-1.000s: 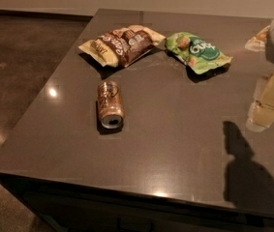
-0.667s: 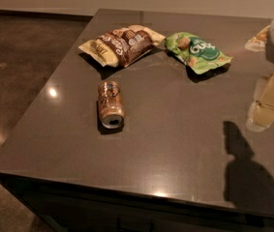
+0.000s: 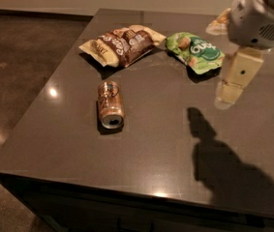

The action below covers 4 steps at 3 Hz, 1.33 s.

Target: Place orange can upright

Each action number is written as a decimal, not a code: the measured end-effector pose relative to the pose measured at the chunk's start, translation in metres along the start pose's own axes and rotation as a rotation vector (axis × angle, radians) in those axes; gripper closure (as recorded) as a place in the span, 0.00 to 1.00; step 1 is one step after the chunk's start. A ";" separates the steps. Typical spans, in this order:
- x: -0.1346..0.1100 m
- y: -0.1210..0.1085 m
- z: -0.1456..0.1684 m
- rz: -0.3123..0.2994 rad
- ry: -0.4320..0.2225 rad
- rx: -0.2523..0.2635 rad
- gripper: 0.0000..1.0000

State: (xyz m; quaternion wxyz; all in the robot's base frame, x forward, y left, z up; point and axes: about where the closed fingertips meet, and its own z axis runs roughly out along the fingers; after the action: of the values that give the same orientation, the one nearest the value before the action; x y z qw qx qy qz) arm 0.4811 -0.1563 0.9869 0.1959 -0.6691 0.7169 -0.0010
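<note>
The pincer (image 3: 226, 94) hangs above the right side of the dark surface (image 3: 146, 149), empty and wide open. Its shadow (image 3: 209, 149) falls on the surface just below. Behind it and to the left lies a green snack bag (image 3: 194, 52), and further left a brown snack bag (image 3: 122, 45). The orange can (image 3: 110, 105) lies on its side, well apart from the pincer, near the brown bag, its silver top facing the near edge.
</note>
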 end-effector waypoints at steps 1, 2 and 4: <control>-0.037 -0.018 0.020 -0.140 -0.076 0.008 0.00; -0.058 -0.025 0.044 -0.295 -0.119 0.037 0.00; -0.095 -0.033 0.081 -0.709 -0.162 0.072 0.00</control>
State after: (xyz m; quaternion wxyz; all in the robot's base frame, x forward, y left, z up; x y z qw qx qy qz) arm 0.5378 -0.0476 0.9477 0.2631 -0.8666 0.4219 -0.0412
